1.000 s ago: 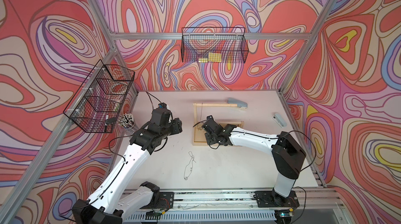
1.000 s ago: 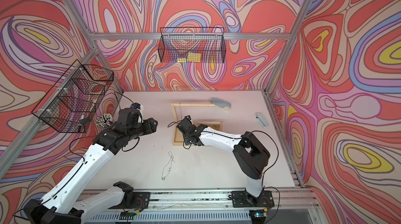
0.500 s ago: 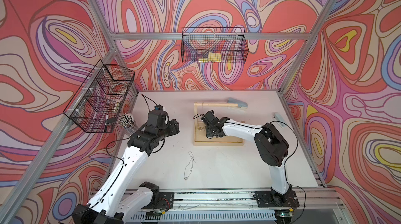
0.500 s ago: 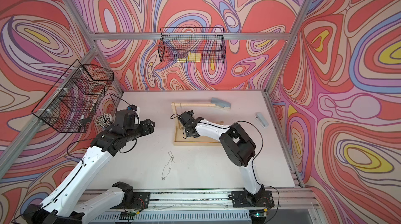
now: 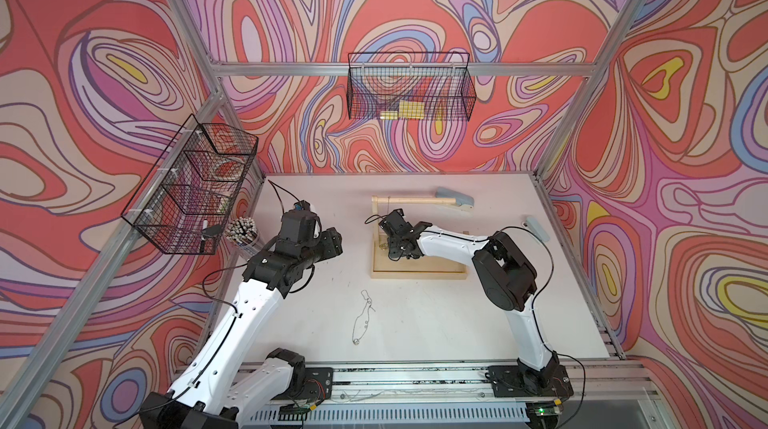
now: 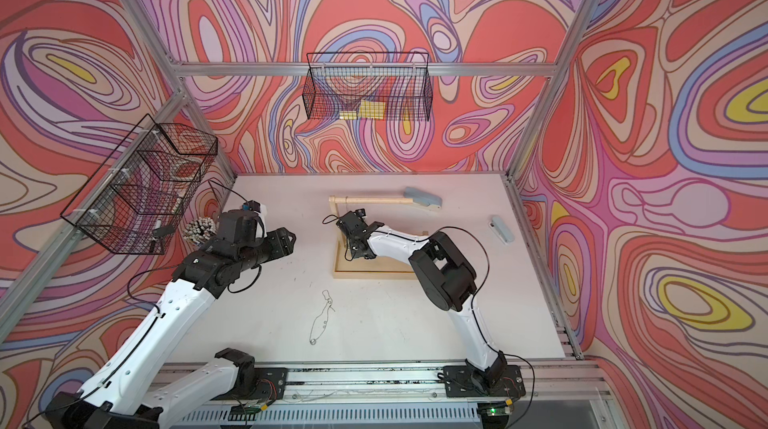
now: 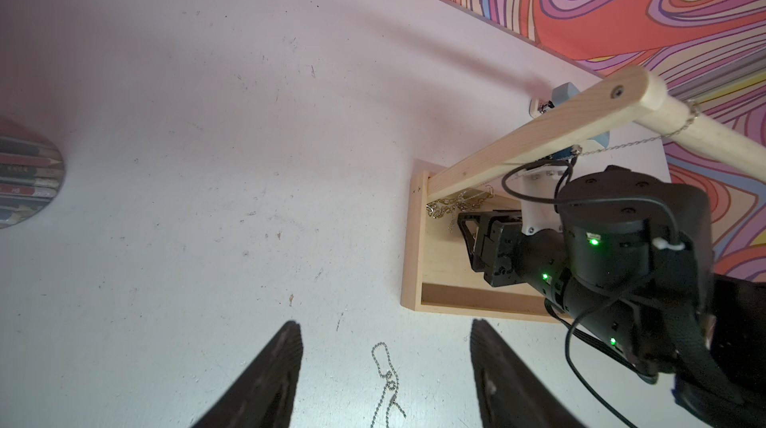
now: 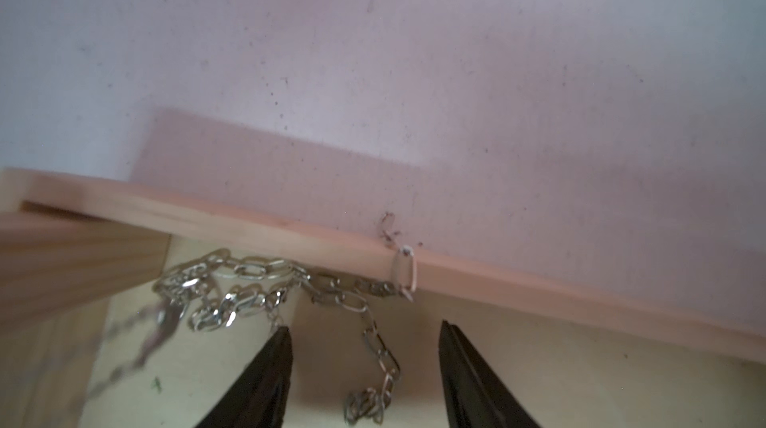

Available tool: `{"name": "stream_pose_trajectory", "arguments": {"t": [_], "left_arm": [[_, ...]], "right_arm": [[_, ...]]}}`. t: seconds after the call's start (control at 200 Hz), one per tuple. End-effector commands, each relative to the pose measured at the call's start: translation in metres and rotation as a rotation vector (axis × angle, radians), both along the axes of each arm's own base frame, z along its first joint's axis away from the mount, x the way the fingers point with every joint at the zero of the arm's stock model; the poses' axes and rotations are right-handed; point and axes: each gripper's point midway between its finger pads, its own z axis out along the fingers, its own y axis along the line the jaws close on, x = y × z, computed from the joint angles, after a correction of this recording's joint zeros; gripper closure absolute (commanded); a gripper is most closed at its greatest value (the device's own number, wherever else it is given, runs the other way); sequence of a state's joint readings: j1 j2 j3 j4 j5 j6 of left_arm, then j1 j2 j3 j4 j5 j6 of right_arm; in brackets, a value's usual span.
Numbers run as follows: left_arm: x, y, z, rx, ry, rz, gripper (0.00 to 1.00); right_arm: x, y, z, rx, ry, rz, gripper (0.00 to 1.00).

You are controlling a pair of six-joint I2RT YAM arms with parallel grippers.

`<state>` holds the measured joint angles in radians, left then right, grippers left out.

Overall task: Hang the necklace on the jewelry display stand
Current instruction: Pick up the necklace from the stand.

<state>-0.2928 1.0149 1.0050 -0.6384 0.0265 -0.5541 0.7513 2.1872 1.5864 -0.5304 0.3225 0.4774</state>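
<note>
since a second ago the right arm has folded its elbow in toward the light wooden jewelry display stand [image 5: 415, 275]. the right gripper [image 8: 365, 325] has edged slightly farther from the robot's base. the left gripper [image 7: 384, 323] and the thin ball-chain necklace [image 5: 363, 319] lying on the table look unchanged.

the right gripper sits low inside the stand's rimmed tray, jaws parted and clasping nothing. the silver link-chain necklace [image 8: 248, 272] is heaped in the tray corner at the foot of an upright, just ahead of the fingertips. one strand trails back between the two fingers unpinched, and one link hooks over the tray rim. a fine chain [image 7: 692, 109] also drapes over the round crossbar; i cannot tell if it is the same necklace. the left gripper hangs released above the table, well apart from the stand.

the white scuffed table [image 5: 457, 323] stands inside walls of red, pink and purple swirls. two black wire baskets [image 5: 409, 90] hang on the aluminium frame, and a cup of pencils [image 5: 241, 227] stands by one of them.
</note>
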Motion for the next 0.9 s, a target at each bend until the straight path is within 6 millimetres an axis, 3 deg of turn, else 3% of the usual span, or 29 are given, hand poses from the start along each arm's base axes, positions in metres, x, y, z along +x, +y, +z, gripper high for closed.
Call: {"name": "stream_pose_trajectory", "arguments": {"t": [0.0,0.14,0.235,0.591,0.891], "left_arm": [[0.001,0.0,-0.001,-0.003,-0.009,-0.007,0.32],[0.0,0.002,-0.001,-0.003,-0.012,0.0,0.32],[-0.001,0.003,-0.001,-0.004,-0.011,0.004,0.32],[-0.001,0.003,-0.003,-0.015,-0.01,0.005,0.32],[0.001,0.004,-0.002,-0.019,-0.016,0.016,0.32]], "right_arm": [[0.007,0.002,-0.008,0.004,0.002,-0.005,0.39],[0.007,0.001,-0.019,-0.008,0.014,-0.006,0.4],[0.003,-0.001,-0.024,-0.011,0.033,-0.007,0.47],[-0.011,-0.01,-0.026,-0.005,0.058,-0.016,1.0],[-0.009,-0.006,0.018,0.029,0.006,0.018,1.0]]}}
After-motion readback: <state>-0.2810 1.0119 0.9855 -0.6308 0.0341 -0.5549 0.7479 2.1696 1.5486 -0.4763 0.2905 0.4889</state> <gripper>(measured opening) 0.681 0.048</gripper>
